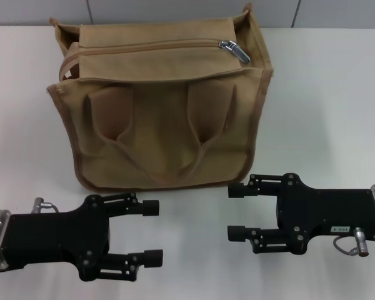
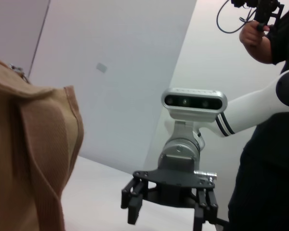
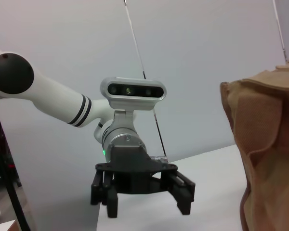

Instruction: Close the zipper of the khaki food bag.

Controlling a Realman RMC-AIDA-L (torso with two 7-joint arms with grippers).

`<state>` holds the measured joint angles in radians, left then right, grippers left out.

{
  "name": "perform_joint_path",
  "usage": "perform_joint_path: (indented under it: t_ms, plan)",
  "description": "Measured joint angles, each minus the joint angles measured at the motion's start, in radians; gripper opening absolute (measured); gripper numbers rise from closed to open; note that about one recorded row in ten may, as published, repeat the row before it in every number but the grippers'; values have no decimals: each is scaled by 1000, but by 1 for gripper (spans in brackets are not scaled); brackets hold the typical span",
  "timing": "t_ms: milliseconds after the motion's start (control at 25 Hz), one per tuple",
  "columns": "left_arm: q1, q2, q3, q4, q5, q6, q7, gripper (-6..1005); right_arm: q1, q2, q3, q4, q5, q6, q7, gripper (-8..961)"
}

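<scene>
Nearest, the left gripper point(image 1: 154, 230) and right gripper point(image 1: 236, 211) lie on the white table point(image 1: 325, 112), both with jaws spread wide and empty, facing each other across a bare gap. Just behind them stands one khaki food bag point(image 1: 159, 131), its two handles hanging in front. Along its top one zipper point(image 1: 144, 47) runs left to right, slider point(image 1: 233, 49) at the right end.

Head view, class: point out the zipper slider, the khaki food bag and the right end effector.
zipper slider point(image 1: 233, 48), head view, silver body.
khaki food bag point(image 1: 156, 134), head view, front pocket.
right end effector point(image 1: 237, 211), head view, between open fingertips.
</scene>
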<state>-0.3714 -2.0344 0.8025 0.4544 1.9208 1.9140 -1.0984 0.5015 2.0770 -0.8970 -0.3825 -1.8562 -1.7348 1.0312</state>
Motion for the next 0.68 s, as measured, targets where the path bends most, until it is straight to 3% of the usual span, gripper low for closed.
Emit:
perform_joint_path:
  t_ms: [680]
  plan:
    - [3,16,-40,0,-2,11,-14,813,4,-5,8,-1,7,-17,0,710]
